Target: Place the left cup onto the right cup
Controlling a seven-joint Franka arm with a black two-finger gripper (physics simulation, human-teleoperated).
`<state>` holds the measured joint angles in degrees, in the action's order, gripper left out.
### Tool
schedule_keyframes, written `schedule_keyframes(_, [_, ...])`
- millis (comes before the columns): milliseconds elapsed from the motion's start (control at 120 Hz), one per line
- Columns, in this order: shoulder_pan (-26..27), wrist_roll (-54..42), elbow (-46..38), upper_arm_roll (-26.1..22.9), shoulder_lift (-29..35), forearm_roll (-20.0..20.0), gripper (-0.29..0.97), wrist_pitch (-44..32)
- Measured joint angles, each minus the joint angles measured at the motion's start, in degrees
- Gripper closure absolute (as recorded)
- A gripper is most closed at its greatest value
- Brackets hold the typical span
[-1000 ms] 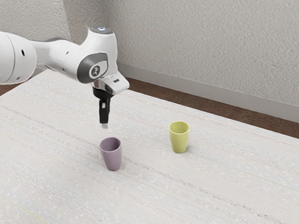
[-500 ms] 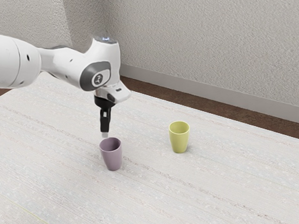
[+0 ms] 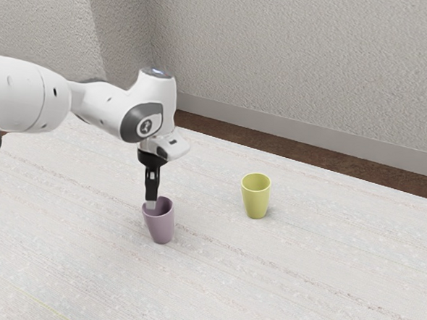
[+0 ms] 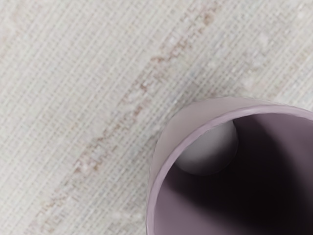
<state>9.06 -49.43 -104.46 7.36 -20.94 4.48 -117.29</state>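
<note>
Desk [image 3: 61,281]: pale, woven-looking top; both cups stand on it.
Purple cup [image 3: 157,220]: the nearer cup, on the exterior view's left, upright with its mouth open. Judged to be the task's left cup. It rests on the desk, not lifted.
Wrist view: looks down past the rim into the purple cup. The hand sits over one side of the rim rather than over the cup's centre.
Jaws: point straight down, tips level with the purple cup's far rim. Seen edge-on as one dark bar, so it cannot be told whether they are apart or together, or whether they touch the cup.
Arm [image 3: 93,109]: white, reaches in from the exterior view's left.
Yellow-green cup [image 3: 255,195]: farther back, on the exterior view's right, upright, well apart from the purple cup. Judged the target.
Step in hand: judged the approach to grasp, at the rim.
Next move: likely needs the jaws astride the cup wall, a firm pinch, then a straight lift high enough to clear the yellow-green cup's rim before carrying across.
</note>
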Motion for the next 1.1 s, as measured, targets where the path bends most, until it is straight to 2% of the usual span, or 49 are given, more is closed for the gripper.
schedule_keyframes(308, [0.09, -0.37, 0.54, -0.64, -1.62, 0.2, 0.0, -1.8])
schedule_keyframes(408, [0.15, -0.42, 0.55, -0.74, -1.86, 0.12, 0.04, -2.21])
schedule_keyframes(542, [0.29, -0.43, 0.55, -0.85, -1.98, -0.06, 0.16, -2.54])
schedule_keyframes(700, [0.34, -0.28, 0.55, -0.86, -2.19, -0.17, 0.46, -2.73])
schedule_keyframes(808, [0.46, -0.06, 0.55, -0.86, -2.21, -0.22, 0.61, -2.79])
schedule_keyframes(925, [0.61, 0.25, 0.55, -1.24, -2.08, -0.21, 0.7, -2.82])
schedule_keyframes(1100, [0.7, 0.84, 0.49, -1.41, -1.9, -0.28, 0.75, -2.87])
